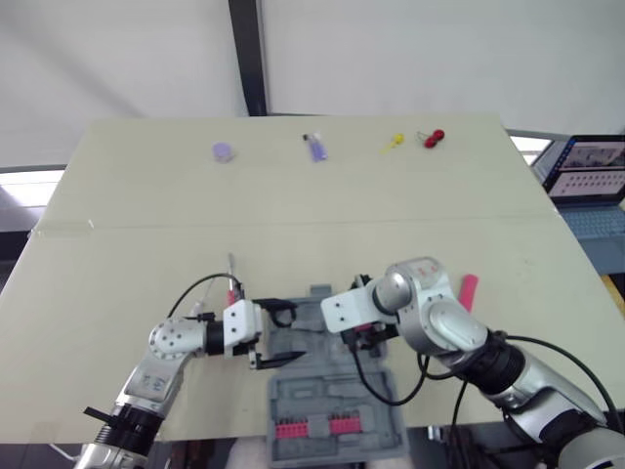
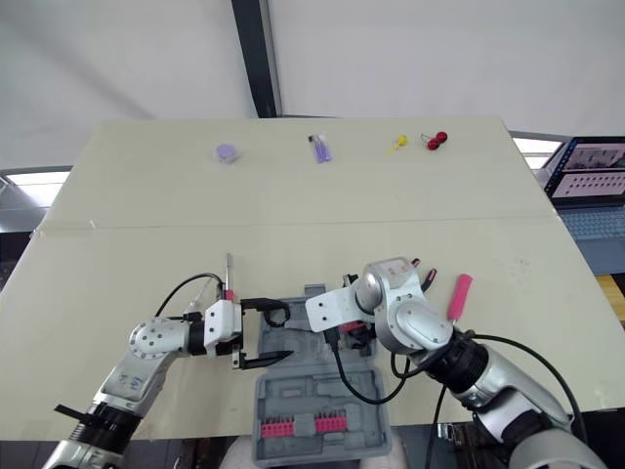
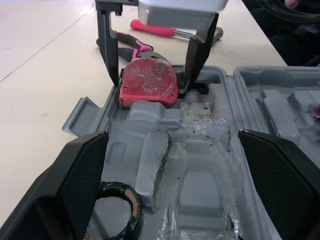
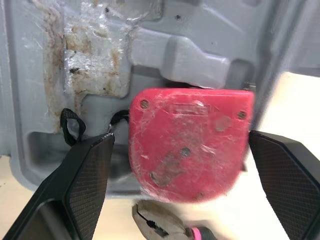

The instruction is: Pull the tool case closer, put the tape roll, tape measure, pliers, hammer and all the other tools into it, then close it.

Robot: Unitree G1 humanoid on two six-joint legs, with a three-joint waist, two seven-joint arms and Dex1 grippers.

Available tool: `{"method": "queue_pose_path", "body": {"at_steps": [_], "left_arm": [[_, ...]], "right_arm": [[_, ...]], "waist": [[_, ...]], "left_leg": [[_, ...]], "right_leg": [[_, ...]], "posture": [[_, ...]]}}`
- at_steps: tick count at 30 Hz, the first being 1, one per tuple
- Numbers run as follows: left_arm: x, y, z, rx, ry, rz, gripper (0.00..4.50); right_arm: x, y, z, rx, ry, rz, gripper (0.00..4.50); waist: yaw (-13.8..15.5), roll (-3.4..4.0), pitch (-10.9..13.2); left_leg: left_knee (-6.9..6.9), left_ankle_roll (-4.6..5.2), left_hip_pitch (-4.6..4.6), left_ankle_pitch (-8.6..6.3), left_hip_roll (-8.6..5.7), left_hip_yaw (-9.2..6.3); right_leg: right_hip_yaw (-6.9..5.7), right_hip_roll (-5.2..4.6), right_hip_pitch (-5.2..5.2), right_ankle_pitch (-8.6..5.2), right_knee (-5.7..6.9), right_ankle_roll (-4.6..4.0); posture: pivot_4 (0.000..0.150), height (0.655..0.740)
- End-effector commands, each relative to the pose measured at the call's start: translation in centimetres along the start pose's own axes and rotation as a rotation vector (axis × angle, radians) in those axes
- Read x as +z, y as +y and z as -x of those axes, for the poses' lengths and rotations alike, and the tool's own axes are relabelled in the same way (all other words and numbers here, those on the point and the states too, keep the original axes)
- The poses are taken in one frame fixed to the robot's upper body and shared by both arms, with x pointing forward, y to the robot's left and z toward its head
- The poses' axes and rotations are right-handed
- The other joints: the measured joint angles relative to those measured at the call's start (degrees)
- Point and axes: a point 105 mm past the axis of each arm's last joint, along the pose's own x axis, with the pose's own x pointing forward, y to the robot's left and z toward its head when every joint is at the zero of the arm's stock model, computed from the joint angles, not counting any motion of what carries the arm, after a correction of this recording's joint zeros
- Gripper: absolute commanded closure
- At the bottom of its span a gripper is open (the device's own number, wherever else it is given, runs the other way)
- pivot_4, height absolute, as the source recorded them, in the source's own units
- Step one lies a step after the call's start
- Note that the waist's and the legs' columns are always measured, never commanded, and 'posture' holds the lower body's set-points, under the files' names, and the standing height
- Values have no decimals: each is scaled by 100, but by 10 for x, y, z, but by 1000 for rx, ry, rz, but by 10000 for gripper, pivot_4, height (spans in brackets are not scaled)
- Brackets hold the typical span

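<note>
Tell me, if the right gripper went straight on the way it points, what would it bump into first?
The red tape measure, lying in the tool case between the open fingers of the right gripper; the remaining gap is hard to judge.

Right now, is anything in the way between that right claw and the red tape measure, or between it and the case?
Nothing visible. The right gripper is already around the tape measure, which sits over the open tool case at its edge. The pliers lie just outside the case, out of the way.
</note>
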Motion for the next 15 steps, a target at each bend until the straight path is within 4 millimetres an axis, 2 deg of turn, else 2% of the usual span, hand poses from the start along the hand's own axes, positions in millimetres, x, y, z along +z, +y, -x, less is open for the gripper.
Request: {"method": "queue_pose_path", "body": {"at_steps": [1,6,8,12,13,15], "left_arm": [[6,-2,-2,-10,-22,-16,0],[6,-2,-2,-16,-20,-16,0],[6,-2,-2,-18,-21,-17,0],[7,-1,-2,-21,-21,-19,0],[7,0,-2,-22,-20,-20,0],[7,0,-1,-24,-19,-22,0]], "right_arm": [[2,-7,34,-19,-66,-30,323],[3,5,59,40,-190,-115,323],[-2,11,60,74,-233,-155,323],[7,11,55,52,-478,-193,323],[4,7,51,11,-522,-211,2787],[-8,13,40,2,-559,-229,9153]], "waist": [[3,2,1],[-2,2,2],[-2,2,2],[-1,0,2],[-2,0,2],[14,-2,3]], "left_leg": [[0,0,-1,0,0,0],[1,0,1,0,0,-1],[1,0,0,0,0,-1],[-2,0,0,0,0,-4],[-2,0,1,0,0,-4],[-5,1,1,0,0,-4]], "right_leg": [[0,0,-1,0,0,0],[0,0,0,0,0,0],[1,0,0,0,-1,0],[0,0,5,0,-3,0],[0,0,5,0,-3,0],[-1,0,7,0,-3,0]], "posture": [[1500,7400],[1500,7400],[1500,7400],[1500,7400],[1500,7400],[1500,7400]]}}
